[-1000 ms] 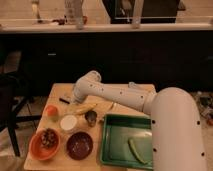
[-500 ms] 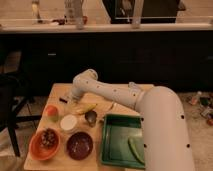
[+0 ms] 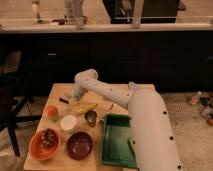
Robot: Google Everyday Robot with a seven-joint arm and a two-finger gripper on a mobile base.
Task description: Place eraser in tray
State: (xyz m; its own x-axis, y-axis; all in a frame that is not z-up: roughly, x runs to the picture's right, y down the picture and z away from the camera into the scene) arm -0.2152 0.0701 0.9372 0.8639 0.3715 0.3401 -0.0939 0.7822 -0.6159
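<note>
Green plastic tray (image 3: pixel 116 145) sits on the tabletop's (image 3: pixel 59 91) near right, with no eraser in it. The dark eraser (image 3: pixel 64 100) seems to lie far left, just beside the tool (image 3: pixel 76 98). Whether the tool is open, I cannot tell, but it is holding nothing. This looks like the reaching step; next comes a secure grasp, then a carry rightward.

The tool (image 3: pixel 75 100) hovers near the eraser (image 3: pixel 64 100).

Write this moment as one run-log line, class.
gripper: over table far left, beside eraser | eraser: on table, outside tray | task: not done
</note>
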